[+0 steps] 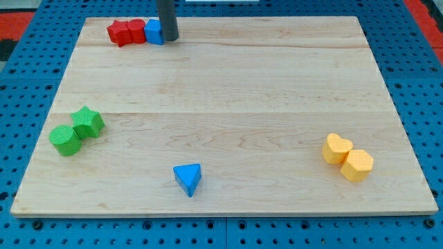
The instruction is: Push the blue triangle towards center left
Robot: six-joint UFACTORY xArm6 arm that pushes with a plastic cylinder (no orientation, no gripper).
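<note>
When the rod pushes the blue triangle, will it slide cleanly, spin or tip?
The blue triangle lies flat and low on the smooth wooden board, so it probably slides rather than tips. Its angled sides suggest an off-centre push may spin it. My tip is far off, beside the blue block at the view's top.

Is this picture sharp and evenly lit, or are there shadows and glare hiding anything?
Camera view: even, soft light, no glare on the wooden board; faint shadows under blocks like the blue triangle; all fairly sharp; my tip hides part of a blue block.
</note>
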